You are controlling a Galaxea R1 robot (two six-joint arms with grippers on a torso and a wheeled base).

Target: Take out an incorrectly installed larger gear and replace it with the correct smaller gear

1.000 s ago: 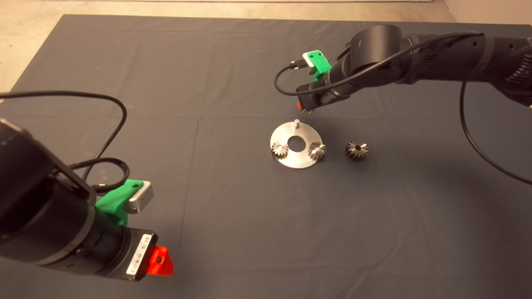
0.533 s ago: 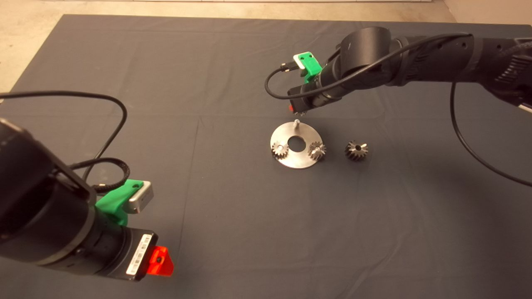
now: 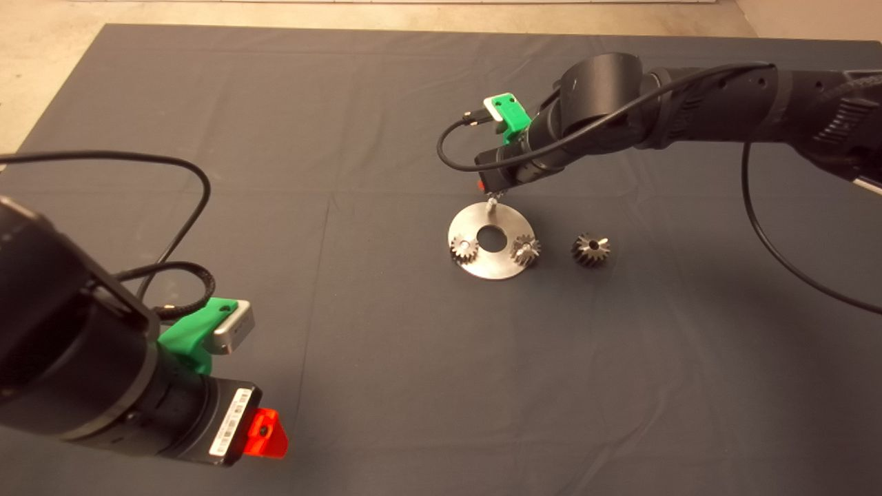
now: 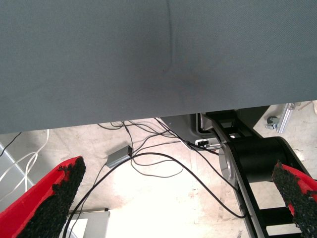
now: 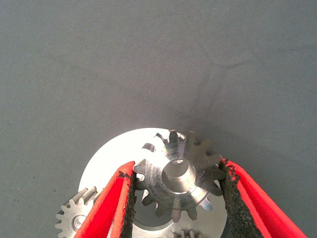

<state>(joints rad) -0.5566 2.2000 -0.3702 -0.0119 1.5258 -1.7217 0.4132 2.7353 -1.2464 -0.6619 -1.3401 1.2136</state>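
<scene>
Between the two red fingers [image 5: 116,203] of the right gripper [image 5: 178,196] sits the smaller gear [image 5: 179,179] — a silvery steel piece with a ring of blunt, slightly slanted teeth and a smooth round centre hole. Both black pads press against its toothed rim, so the gripper is clamped on it. Directly beneath the gear lies the round metal plate [image 5: 106,161], pale and brushed, resting on the dark mat [image 5: 148,59] that covers the counter. From the head view, the right gripper [image 3: 490,190] hangs just over the far edge of the plate [image 3: 506,265], with the upright pin [image 3: 490,203] right at its fingertips; whether the gear's hole is already on the pin cannot be told.

Nearer the robot than the gripper, two more small silvery gears are on the plate: one [image 3: 464,249] on the left side, one [image 3: 525,250] on the right rim, flanking the plate's large centre hole [image 3: 490,238]. Out to the right of the plate, apart from it and lying on the mat, is the larger gear [image 3: 590,249] — darker steel, with slanted teeth and a centre hole, and a little bigger than the others.

The left gripper [image 4: 178,198] is parked at the near left edge of the counter, its fingers spread wide with nothing between them; its wrist view shows the mat's edge and cables [image 4: 148,163] on the floor beyond.
</scene>
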